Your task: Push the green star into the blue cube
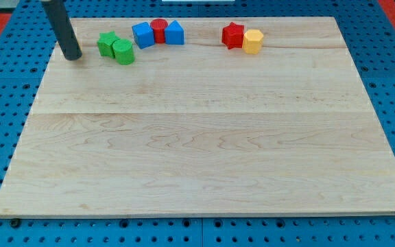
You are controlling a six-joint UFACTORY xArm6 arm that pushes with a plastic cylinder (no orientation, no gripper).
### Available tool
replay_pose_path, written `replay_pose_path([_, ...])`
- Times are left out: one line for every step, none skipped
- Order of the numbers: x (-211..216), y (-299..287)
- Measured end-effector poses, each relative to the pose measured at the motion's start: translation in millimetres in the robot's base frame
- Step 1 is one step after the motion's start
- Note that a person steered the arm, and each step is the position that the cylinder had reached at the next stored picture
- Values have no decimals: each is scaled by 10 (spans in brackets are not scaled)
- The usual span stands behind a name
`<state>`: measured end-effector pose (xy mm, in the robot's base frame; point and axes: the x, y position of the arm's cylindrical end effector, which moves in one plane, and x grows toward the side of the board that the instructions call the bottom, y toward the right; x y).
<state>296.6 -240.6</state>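
The green star [106,44] lies near the view's top left, touching a green cylinder [123,51] on its right. The blue cube [142,34] sits a short way to the right of the star and slightly higher, with a small gap between them. My tip [74,57] rests on the board to the left of the green star, a small gap away. The dark rod rises from the tip up to the view's top edge.
A red cylinder [159,30] touches the blue cube's right side, and a second blue block [175,33] touches the cylinder. A red star [233,35] and a yellow block [253,41] sit together further right. The wooden board [204,151] lies on a blue pegboard.
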Motion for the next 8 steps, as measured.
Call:
replay_pose_path([328,-13])
replay_pose_path([124,-251])
replay_pose_path([-131,-251])
replay_pose_path([-215,-234])
replay_pose_path([-126,-80])
replay_pose_path([-348,374])
replay_pose_path([-222,612])
replay_pose_path([-192,612])
